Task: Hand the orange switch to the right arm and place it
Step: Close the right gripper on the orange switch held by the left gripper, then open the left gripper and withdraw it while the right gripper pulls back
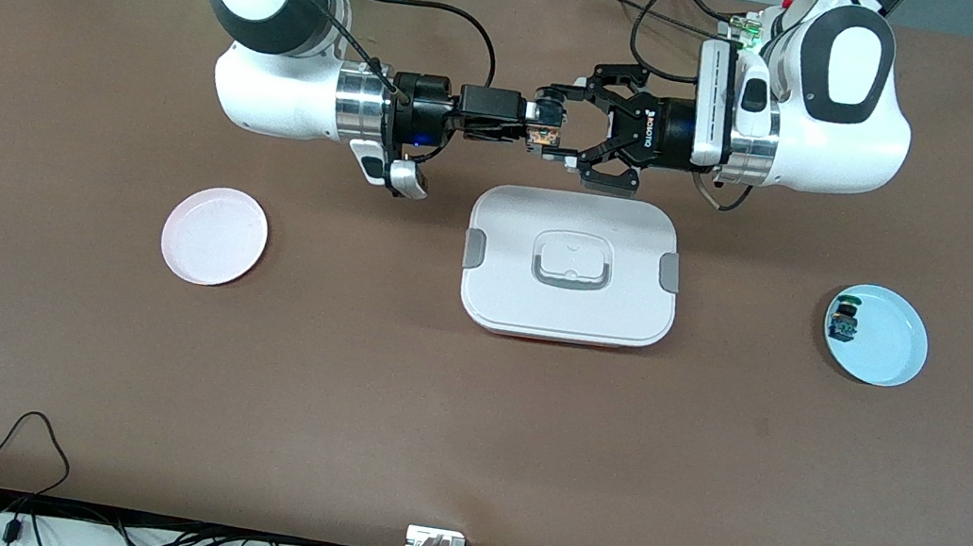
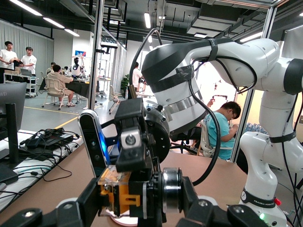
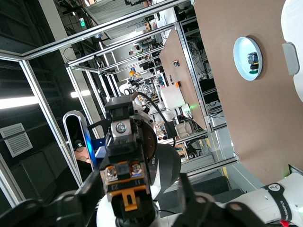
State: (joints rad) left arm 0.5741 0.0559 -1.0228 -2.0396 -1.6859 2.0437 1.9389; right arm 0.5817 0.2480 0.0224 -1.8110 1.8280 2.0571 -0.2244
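The two grippers meet in mid-air over the table at the edge of the white box. The orange switch point(image 1: 546, 132) hangs between them, and its orange clip and clear terminal block show in the left wrist view point(image 2: 118, 194). My left gripper point(image 1: 557, 127), the ROBOTIQ one, is shut on the switch lengthwise, one pad at each end point(image 2: 143, 195). My right gripper point(image 1: 534, 123) is slim and black. It is open, with one finger above and one below the switch body, and a gap on the lower side shows in the right wrist view point(image 3: 139, 189).
A white lidded box point(image 1: 563, 322) lies mid-table. A pink plate point(image 1: 215, 236) sits toward the right arm's end. A light blue plate point(image 1: 890, 349) sits toward the left arm's end and holds the green and blue switch point(image 1: 843, 320).
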